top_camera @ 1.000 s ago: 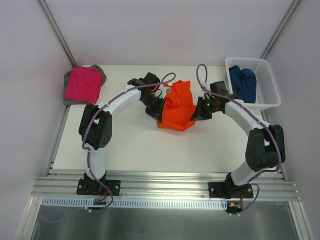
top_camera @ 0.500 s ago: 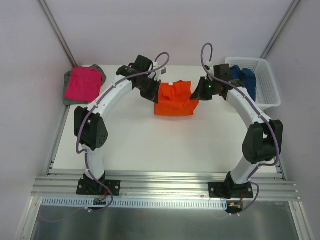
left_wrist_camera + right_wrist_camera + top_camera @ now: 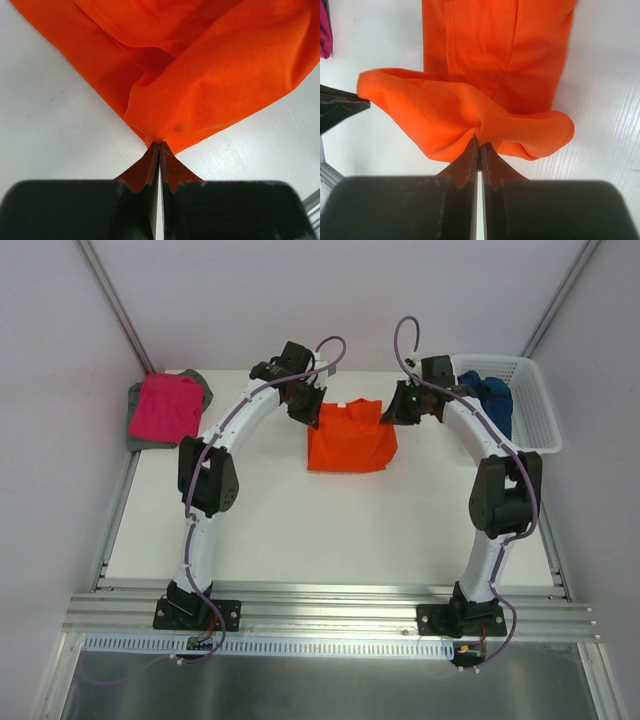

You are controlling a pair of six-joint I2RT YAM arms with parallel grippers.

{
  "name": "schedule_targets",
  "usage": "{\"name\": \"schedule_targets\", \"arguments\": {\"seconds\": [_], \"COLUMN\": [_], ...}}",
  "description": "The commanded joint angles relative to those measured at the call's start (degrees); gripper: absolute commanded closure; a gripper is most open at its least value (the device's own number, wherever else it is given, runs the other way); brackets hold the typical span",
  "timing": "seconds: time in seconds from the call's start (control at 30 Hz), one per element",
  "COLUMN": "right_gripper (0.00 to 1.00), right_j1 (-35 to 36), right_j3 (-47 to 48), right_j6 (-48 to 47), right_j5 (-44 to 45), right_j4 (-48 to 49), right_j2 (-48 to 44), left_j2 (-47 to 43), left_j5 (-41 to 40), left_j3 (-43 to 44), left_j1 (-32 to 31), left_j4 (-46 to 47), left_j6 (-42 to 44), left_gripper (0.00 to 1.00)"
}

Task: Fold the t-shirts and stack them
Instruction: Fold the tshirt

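The orange t-shirt (image 3: pixel 350 440) lies folded at the back middle of the white table. My left gripper (image 3: pixel 312 412) is shut on its far left corner, the cloth pinched at the fingertips in the left wrist view (image 3: pixel 159 145). My right gripper (image 3: pixel 390 412) is shut on its far right corner, seen in the right wrist view (image 3: pixel 480 142). The orange cloth (image 3: pixel 210 85) bunches ahead of the left jaws, and a fold of it (image 3: pixel 470 115) hangs ahead of the right jaws. The magenta t-shirt (image 3: pixel 165 407) lies folded on the grey t-shirt (image 3: pixel 135 430) at the back left. The dark blue t-shirt (image 3: pixel 487 400) sits in the basket.
A white lattice basket (image 3: pixel 535 430) stands at the back right corner. Grey walls close the back and sides. A metal rail (image 3: pixel 320 605) runs along the near edge by the arm bases.
Both grippers have carried the shirt's near edge away from me to the far edge, laying it over itself. The shirt now lies flatter and more square.
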Motion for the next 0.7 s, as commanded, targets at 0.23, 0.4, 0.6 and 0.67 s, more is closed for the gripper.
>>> {"name": "schedule_targets", "arguments": {"seconds": [0.23, 0.4, 0.6, 0.67], "right_gripper": [1.00, 1.00, 1.00, 1.00], "right_j1": [-0.5, -0.2, -0.1, -0.1], "right_j3": [11.9, 12.4, 9.2, 8.2], "right_j6": [-0.4, 0.8, 1.5, 1.8], "right_j5": [1.1, -0.3, -3.0, -3.4], "right_j4": [5.2, 5.7, 5.9, 5.8], "right_j2": [6.6, 7.5, 6.6, 6.2], "left_j2": [6.6, 8.2, 5.3, 2.6], "left_j5": [-5.1, -6.6, -5.5, -4.7], "left_j3": [10.6, 14.0, 11.2, 7.9], "left_j1": [2.4, 2.8, 2.7, 2.7], "left_j4": [2.7, 4.5, 4.7, 4.5], "left_j6": [1.5, 1.4, 0.4, 0.0], "left_gripper": [1.00, 1.00, 1.00, 1.00]}}
